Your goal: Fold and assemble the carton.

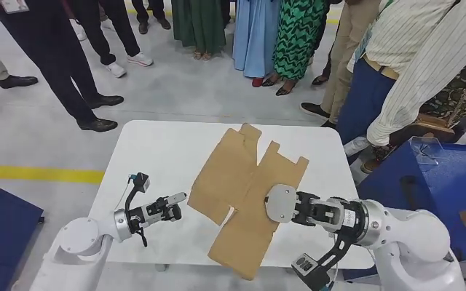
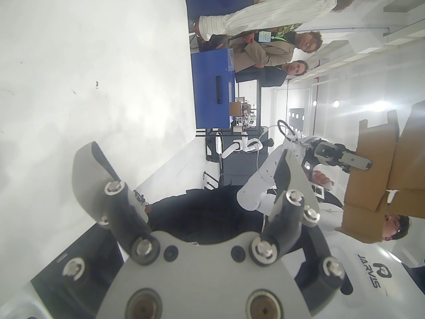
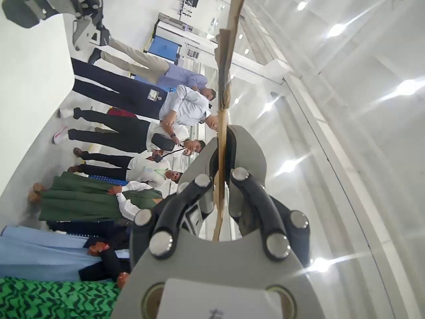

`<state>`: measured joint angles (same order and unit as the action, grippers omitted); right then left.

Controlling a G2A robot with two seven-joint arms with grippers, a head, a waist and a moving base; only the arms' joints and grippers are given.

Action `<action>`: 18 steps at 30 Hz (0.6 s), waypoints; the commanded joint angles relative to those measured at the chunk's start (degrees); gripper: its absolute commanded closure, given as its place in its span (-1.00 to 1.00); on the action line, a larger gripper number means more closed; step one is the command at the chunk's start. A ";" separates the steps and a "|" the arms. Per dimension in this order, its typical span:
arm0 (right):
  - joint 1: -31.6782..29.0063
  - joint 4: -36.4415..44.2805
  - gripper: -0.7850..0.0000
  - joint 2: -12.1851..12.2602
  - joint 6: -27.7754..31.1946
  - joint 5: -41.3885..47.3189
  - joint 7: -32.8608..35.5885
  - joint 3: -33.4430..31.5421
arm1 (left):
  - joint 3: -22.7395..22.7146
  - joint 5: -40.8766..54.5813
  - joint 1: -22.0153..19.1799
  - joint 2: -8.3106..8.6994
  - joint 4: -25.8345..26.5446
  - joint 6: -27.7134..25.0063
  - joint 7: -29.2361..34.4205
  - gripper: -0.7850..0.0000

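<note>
A flat brown carton [image 1: 244,193] is held up over the middle of the white table [image 1: 145,153], its flaps spread toward the far side. My right gripper [image 1: 279,203] is shut on the carton near its middle right edge; the right wrist view shows the cardboard sheet [image 3: 221,154] edge-on, clamped between both fingers [image 3: 247,154]. My left gripper [image 1: 175,201] stands open just left of the carton's lower left edge, apart from it. In the left wrist view its two fingers [image 2: 96,170] are spread wide with nothing between them, and the carton [image 2: 375,174] hangs farther off.
Several people stand along the table's far side and at its right corner. A blue cabinet [image 1: 422,189] sits right of the table, another blue object [image 1: 14,225] at the left. The table's left half [image 1: 153,160] is bare.
</note>
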<state>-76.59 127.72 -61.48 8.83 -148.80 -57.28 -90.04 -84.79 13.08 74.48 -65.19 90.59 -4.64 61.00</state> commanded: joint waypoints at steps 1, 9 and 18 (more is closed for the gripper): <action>0.88 -0.80 1.00 -0.06 3.80 7.17 1.31 -0.31 | 0.00 0.00 0.00 0.00 0.00 0.00 0.00 -1.00; 7.77 -8.35 1.00 -0.82 32.81 56.44 13.59 0.45 | 0.00 0.00 0.00 0.00 0.00 0.00 0.00 -1.00; 10.54 -13.05 1.00 -0.05 41.47 117.32 52.00 10.57 | 0.00 0.00 0.00 0.00 0.00 0.00 0.00 -1.00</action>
<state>-65.79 114.44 -61.81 51.74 -44.78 -13.05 -81.25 -84.79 13.08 74.48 -65.19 90.59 -4.64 61.00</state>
